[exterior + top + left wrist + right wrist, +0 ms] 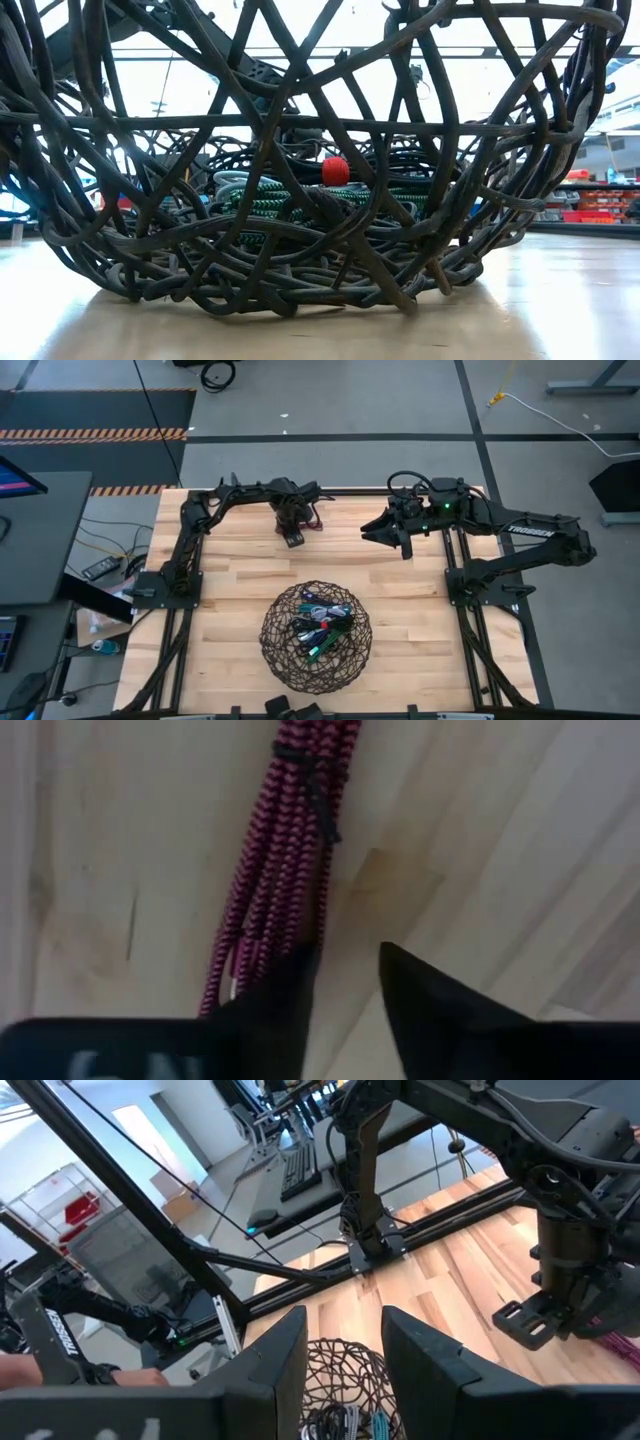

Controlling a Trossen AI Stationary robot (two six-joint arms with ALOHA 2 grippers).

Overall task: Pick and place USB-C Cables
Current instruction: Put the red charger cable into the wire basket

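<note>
One maroon braided USB-C cable bundle (285, 840) lies on the wooden table near its far edge, bound by a black tie (318, 790); the high view shows the same maroon bundle (312, 520). My left gripper (345, 960) is open and low over the bundle's end. The strands run beside and under one finger (285, 995), not through the gap. Several other cables (320, 625) in green, teal, black and grey lie piled in the round wire basket (270, 650). My right gripper (340, 1335) is open and empty, above the table's far right part (368, 532). My left gripper comes at the maroon bundle from above, with its fingers along the strands. One finger (285, 995) overlaps the bundle's end (225, 985), which lies flat on the table. I cannot tell whether that finger touches it.
The basket (320, 280) stands at the middle of the table's near half and fills the low view, with a green braided cable (280, 200) inside. Bare wood lies between the basket and both grippers. Black frame rails (190, 530) run along the table's left and right sides.
</note>
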